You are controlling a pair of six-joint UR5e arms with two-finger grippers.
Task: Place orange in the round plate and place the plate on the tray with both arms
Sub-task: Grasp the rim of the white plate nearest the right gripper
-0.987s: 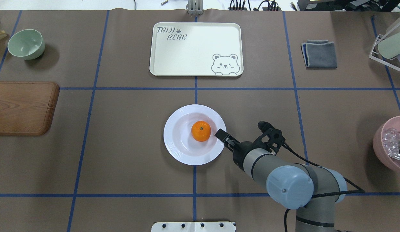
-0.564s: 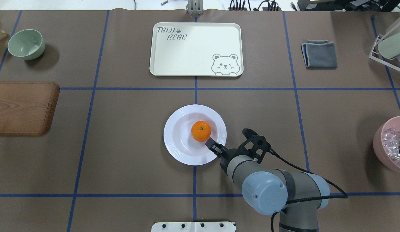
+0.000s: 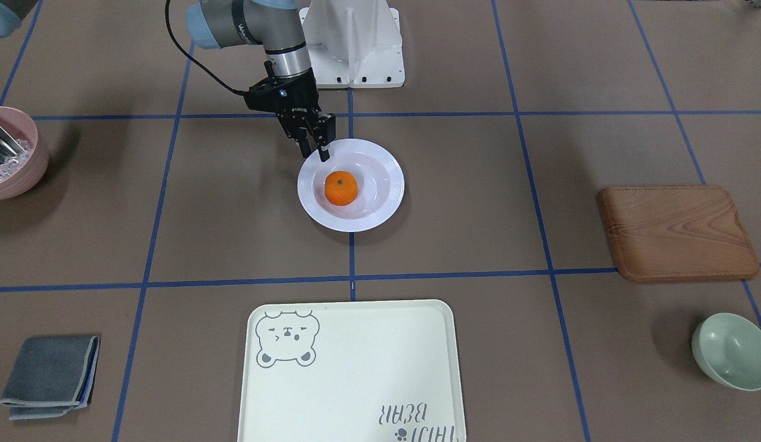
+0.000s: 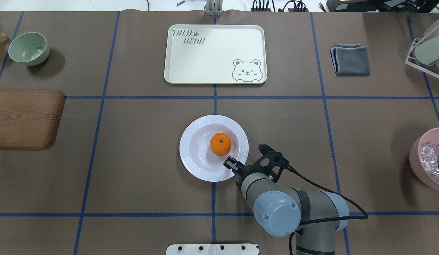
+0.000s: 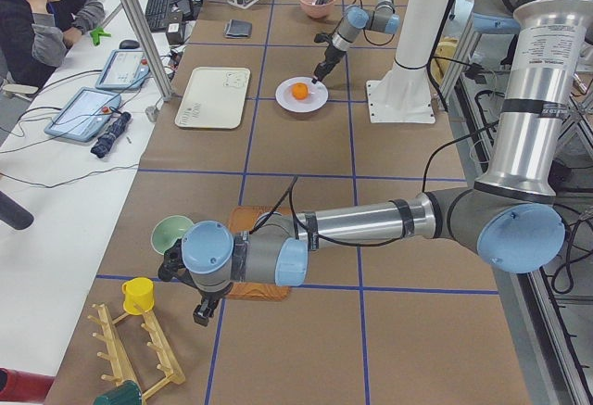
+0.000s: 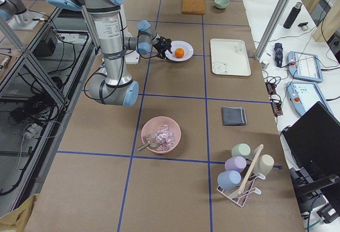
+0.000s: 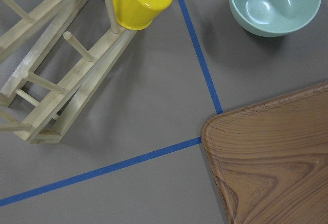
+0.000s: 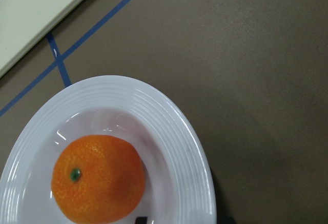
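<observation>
The table (image 4: 134, 159) carries everything. Read from the overhead view, the tray (image 4: 212, 53) lies at twelve o'clock from the table's middle, bare, with nothing set on it. The right arm (image 4: 276, 209) comes in from five o'clock. The left arm (image 5: 371, 224) is stretched well away towards nine o'clock, and its camera looks down on a wooden board (image 7: 277, 157), a green bowl (image 7: 275, 3) and a yellow cup (image 7: 141, 1) on a peg rack.

The plate (image 4: 194, 156) rests on the table in the middle, well apart from the tray. The right gripper (image 4: 229, 163) is at the plate's five o'clock edge. Its fingers stand apart, one inside the rim and one outside, and they do not look closed on it. The left gripper (image 5: 206, 310) shows only in the side view, so I cannot tell whether it is spread or closed. The orange (image 4: 220, 144) sits in the plate's sunken centre, a little towards three o'clock, free of the fingers.

By my reading the first half is done, since the fruit is in the plate. What remains is gripping the rim, bringing the left arm across to the plate's other side, then lifting together and setting the plate down on the tray at twelve o'clock.
</observation>
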